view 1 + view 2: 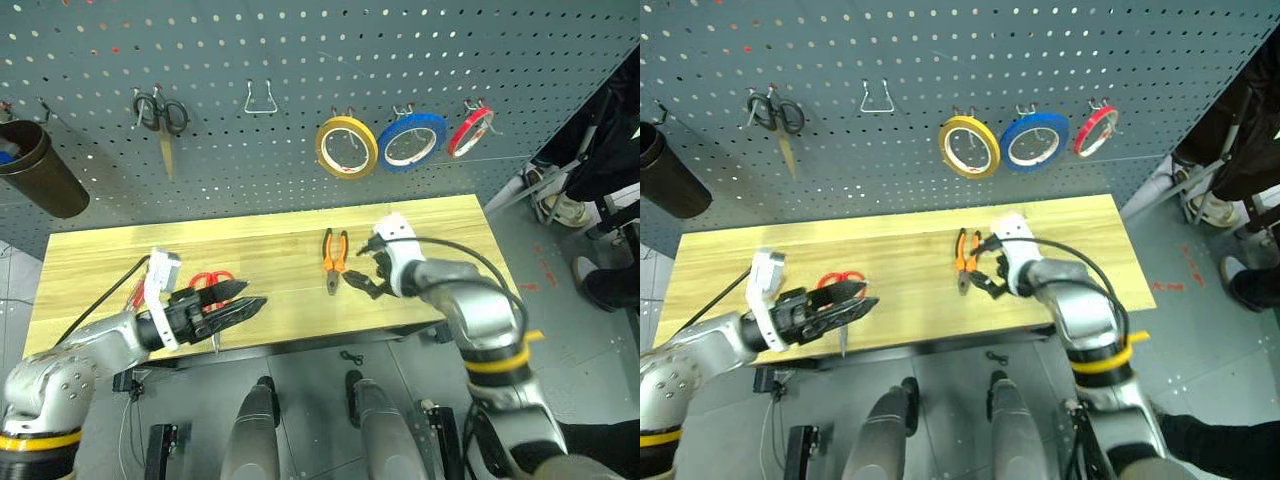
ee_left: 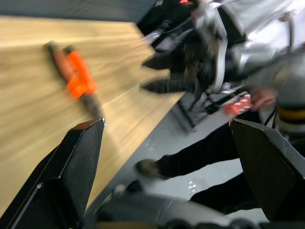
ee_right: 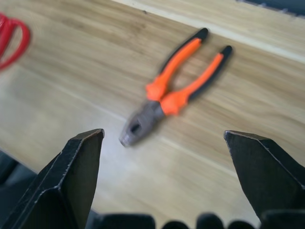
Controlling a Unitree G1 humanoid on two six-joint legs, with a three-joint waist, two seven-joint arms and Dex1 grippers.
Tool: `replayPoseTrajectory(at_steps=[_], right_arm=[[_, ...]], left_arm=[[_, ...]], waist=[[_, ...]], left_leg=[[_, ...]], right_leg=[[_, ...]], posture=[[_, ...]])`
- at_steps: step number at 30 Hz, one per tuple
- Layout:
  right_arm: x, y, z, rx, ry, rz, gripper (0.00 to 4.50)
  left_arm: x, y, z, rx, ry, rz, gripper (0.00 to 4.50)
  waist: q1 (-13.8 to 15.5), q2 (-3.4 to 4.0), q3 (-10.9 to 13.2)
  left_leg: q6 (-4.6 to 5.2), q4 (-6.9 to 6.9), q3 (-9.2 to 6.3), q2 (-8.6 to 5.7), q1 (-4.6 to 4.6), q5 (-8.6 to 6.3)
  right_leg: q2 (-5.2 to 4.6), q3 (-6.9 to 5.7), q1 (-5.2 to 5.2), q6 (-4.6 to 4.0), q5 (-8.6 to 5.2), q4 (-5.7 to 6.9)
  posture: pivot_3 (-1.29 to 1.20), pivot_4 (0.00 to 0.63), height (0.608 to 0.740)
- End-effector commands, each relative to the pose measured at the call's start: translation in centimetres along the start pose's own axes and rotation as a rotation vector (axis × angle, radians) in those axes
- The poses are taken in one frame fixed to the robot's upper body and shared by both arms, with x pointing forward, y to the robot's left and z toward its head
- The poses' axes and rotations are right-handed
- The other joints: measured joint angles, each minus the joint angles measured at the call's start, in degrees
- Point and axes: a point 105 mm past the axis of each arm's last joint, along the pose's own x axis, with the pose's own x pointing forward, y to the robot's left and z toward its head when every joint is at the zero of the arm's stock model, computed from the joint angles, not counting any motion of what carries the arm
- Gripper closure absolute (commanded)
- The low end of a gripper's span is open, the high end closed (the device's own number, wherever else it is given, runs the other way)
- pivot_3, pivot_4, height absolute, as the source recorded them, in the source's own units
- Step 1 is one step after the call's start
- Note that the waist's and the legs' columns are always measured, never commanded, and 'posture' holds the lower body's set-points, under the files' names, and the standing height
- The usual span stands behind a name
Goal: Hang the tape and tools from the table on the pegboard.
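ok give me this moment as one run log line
blue tape roll: hung on grey pegboard | orange-and-black pliers: flat on wooden table | right gripper: open, beside pliers | left gripper: open, over red-handled scissors

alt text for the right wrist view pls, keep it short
Orange-and-black-handled pliers lie flat on the light wooden table, framed between the two spread black fingers of the open right gripper, which is not touching them. The red loop of a scissors handle shows at the frame's edge.
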Motion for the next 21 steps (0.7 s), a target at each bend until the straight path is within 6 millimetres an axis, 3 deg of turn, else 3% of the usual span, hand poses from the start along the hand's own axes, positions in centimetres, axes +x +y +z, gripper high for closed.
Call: replayPoseTrajectory(at_steps=[1, 8, 14, 21], right_arm=[[1.9, -0.9, -0.4, 0.081, 0.06, -0.086, 0.02], [5.3, -1.8, 0.5, 0.105, 0.066, -0.211, 0.02], [6.5, -2.8, 0.8, 0.155, 0.082, -0.298, 0.02], [7.9, -1.3, 1.1, 0.186, 0.095, -0.269, 0.02]], left_arm=[[-2.1, -0.1, 0.7, 0.04, -0.03, 0.048, 0.0], [-3.6, -0.5, 0.1, 0.025, -0.027, 0.09, 0.0], [-4.0, -0.8, 0.1, 0.025, -0.035, 0.105, 0.0], [-4.0, -0.9, 0.3, 0.031, -0.04, 0.114, 0.0]], waist=[[0.5, 0.03, 0.0], [1.8, 0.07, 0.1], [1.6, 0.07, 0.1], [1.5, 0.08, 0.1]], left_leg=[[0.01, -0.02, 0.0, 0.01, -0.05, 0.0], [0.01, -0.38, 0.03, -0.06, -0.37, 0.01], [0.01, -0.59, 0.02, -0.04, -0.36, 0.02], [0.02, -0.68, 0.02, -0.02, -0.36, 0.02]], right_leg=[[0.0, 0.0, -0.02, -0.02, -0.02, -0.03], [-0.03, 0.0, -0.42, 0.05, -0.14, -0.08], [0.01, 0.01, -0.58, 0.08, -0.15, -0.05], [0.05, 0.0, -0.64, 0.1, -0.16, -0.04]], posture=[[0.14, 0.393, 0.74], [0.17, 0.402, 0.74], [0.19, 0.404, 0.74], [0.21, 0.407, 0.74]])
